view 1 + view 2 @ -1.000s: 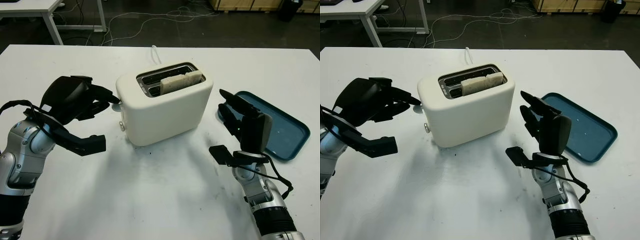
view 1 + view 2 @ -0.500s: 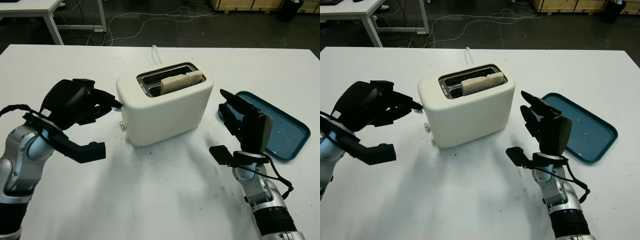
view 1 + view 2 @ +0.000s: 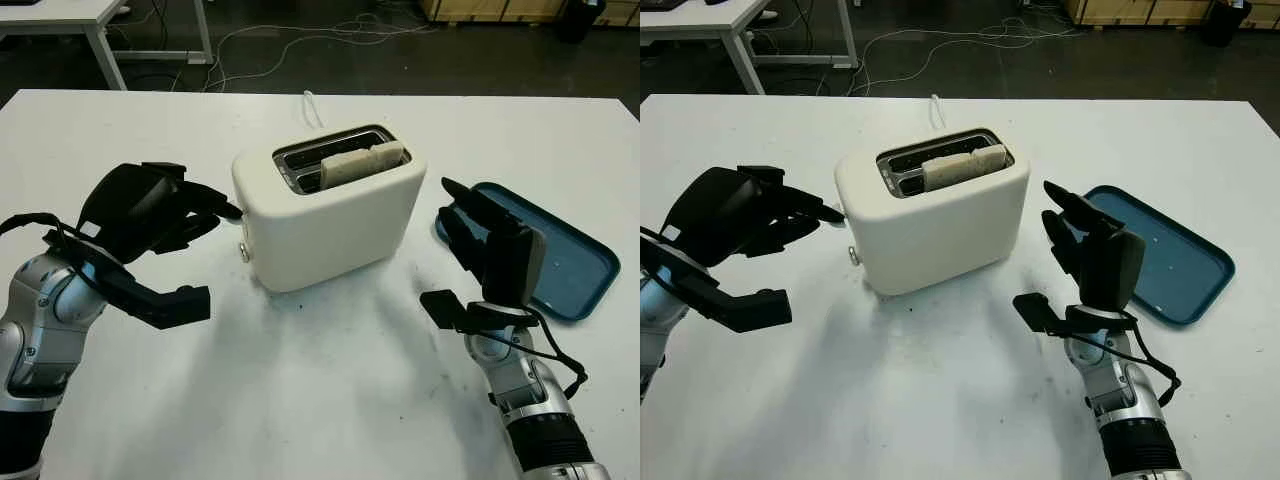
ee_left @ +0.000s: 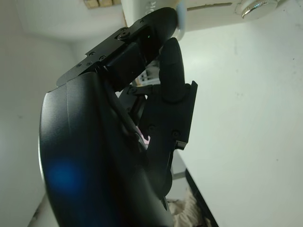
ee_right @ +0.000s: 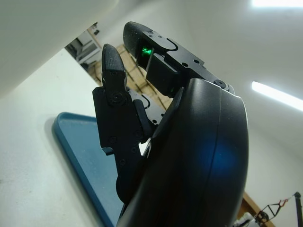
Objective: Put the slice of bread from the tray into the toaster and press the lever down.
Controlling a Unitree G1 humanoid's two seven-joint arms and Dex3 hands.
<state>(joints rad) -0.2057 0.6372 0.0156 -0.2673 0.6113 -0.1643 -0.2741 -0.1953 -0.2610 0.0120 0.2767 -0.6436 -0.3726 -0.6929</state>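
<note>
White table (image 3: 330, 400); cables (image 3: 290, 40) on floor behind; 2nd table (image 3: 100, 30).

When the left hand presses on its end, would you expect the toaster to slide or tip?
The toaster probably won't tip: it sits low and broad on the table. It may slide, since the surface looks smooth. The left hand is at its lever end; the right hand isn't bracing it.

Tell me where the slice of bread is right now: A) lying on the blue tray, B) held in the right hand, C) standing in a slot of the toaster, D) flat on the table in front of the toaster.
C: the slice of bread stands in a slot on top of the white toaster, its top edge poking above the rim, while the blue tray holds nothing and the right hand is open beside it.
</note>
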